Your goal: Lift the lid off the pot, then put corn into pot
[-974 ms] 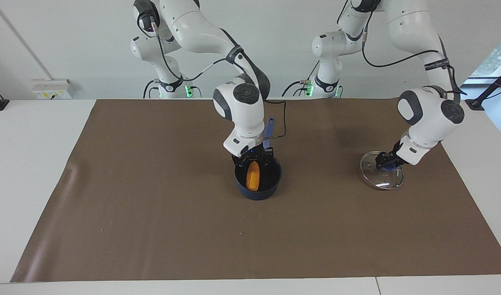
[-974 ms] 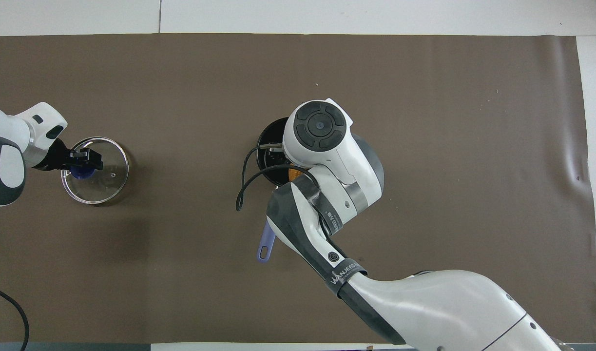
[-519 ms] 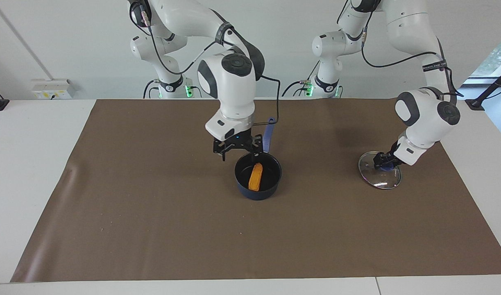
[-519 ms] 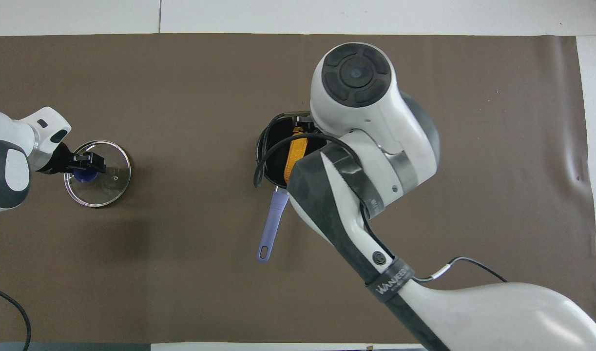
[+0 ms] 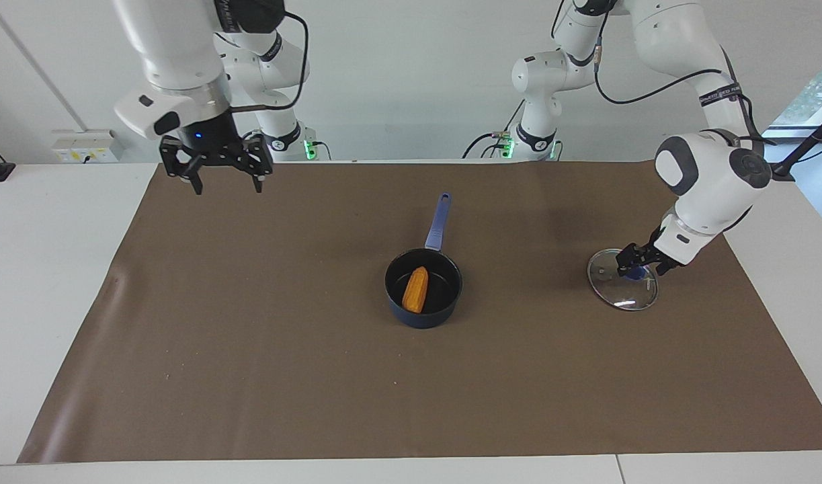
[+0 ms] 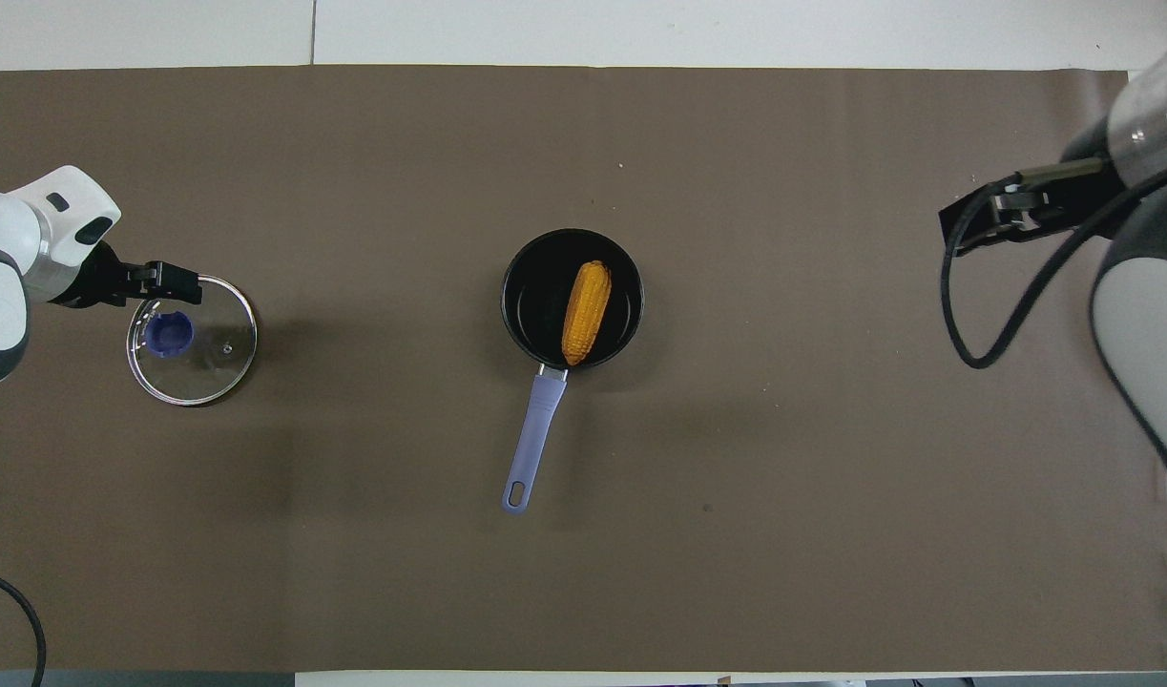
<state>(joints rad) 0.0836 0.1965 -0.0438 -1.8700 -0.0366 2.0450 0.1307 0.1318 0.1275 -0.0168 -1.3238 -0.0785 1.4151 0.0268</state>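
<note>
**Resting in the pot: corn down, lid set aside**

Covering most of the white table (image 5: 41,282) is a brown mat (image 5: 263,349), its edges running just inside the table's long sides; wide bare stretches of mat lie on every side of the pot.

Near the mat's middle stands the pot (image 5: 454,296) (image 6: 526,286), uncovered, its long handle pointing toward the robots. Nothing stands close around it.

Toward the left arm's end of the table the lid (image 5: 612,296) (image 6: 211,367) lies flat on the mat, well apart from the pot, blue knob up.

Inside the pot lies the corn (image 5: 415,290) (image 6: 586,312), lengthwise along the line of the handle.

Up in the air over the mat's corner at the right arm's end, the right gripper (image 5: 224,176) (image 6: 998,215) hangs empty, its fingers spread wide and pointing down.

Low over the lid, the left gripper (image 5: 640,263) (image 6: 168,281) sits right at the knob; its fingers are parted, not pressed on the knob.
</note>
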